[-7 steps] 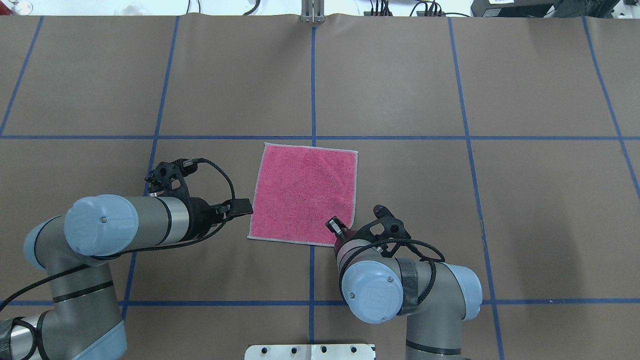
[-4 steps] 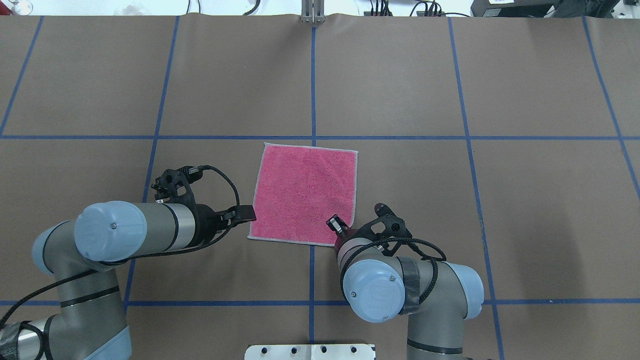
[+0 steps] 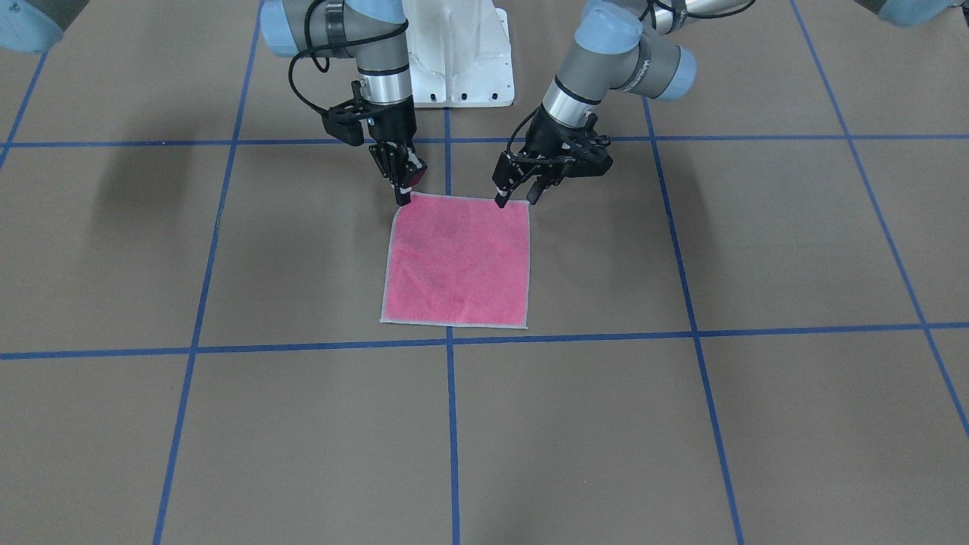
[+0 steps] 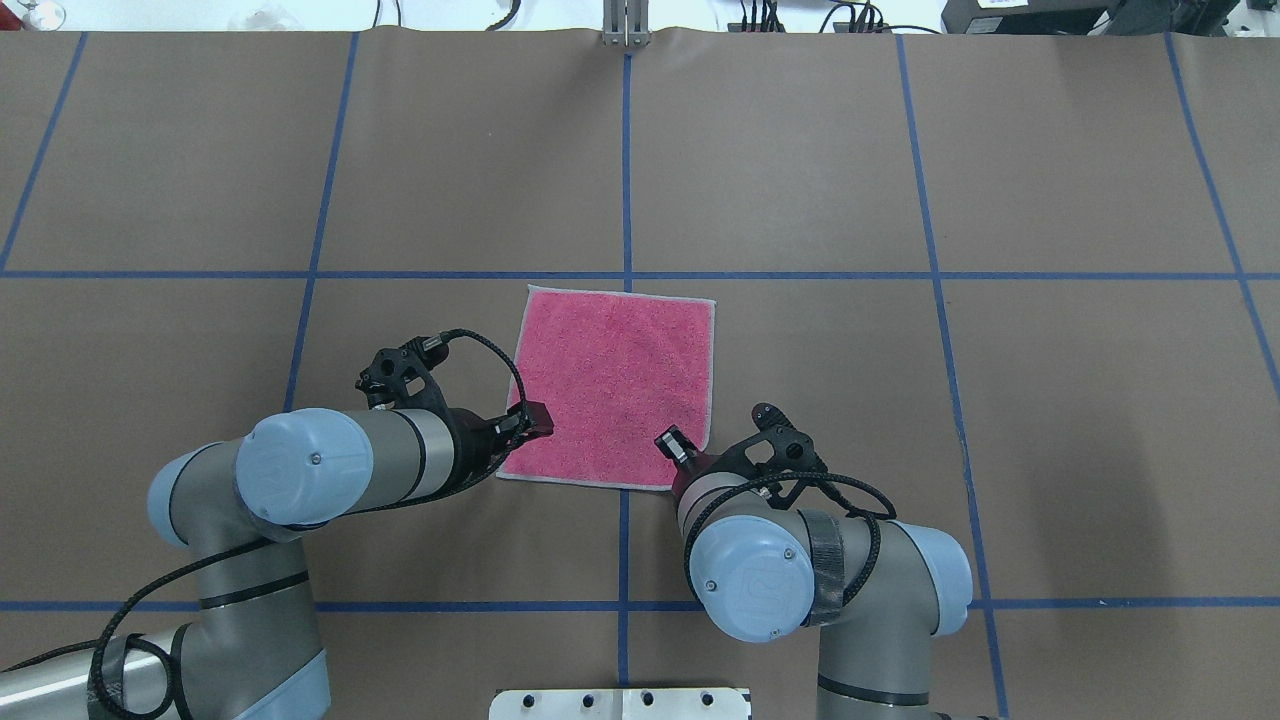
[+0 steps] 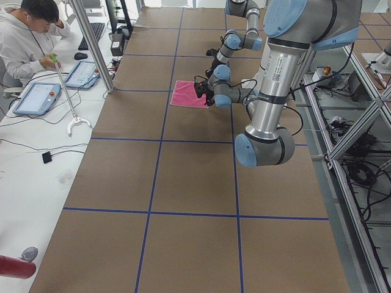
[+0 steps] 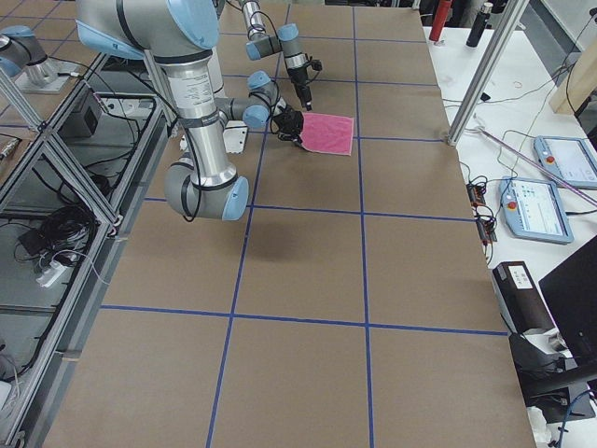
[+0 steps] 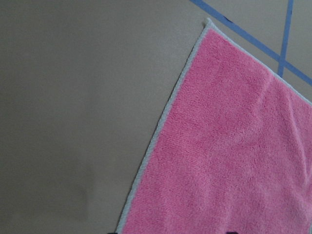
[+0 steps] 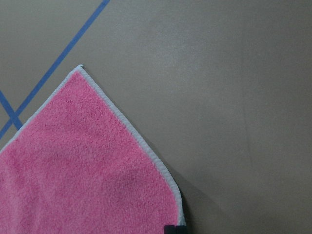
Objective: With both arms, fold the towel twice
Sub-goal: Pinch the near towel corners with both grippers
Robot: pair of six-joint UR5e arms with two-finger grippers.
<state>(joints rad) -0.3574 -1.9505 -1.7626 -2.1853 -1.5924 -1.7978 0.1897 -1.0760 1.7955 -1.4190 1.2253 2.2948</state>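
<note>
The towel (image 4: 612,380) lies flat, pink face up, in the middle of the table; it also shows in the front view (image 3: 454,261). My left gripper (image 4: 535,420) is open, its fingers straddling the towel's near-left corner (image 3: 515,201). The left wrist view shows the towel (image 7: 234,156) close below, with two fingertips apart at the bottom edge. My right gripper (image 4: 672,447) sits at the near-right corner (image 3: 402,200), its fingers close together on the edge. In the right wrist view that corner (image 8: 173,209) is slightly raised with shadow under it.
Blue tape lines (image 4: 626,160) divide the brown table cover into squares. The white pedestal base (image 3: 458,53) stands between the arms. An operator (image 5: 24,36) sits at a side desk with tablets beyond the far edge.
My left arm has swung right and toward the towel; its gripper went from beside the left edge to over the near-left corner. The right arm has hardly moved.
</note>
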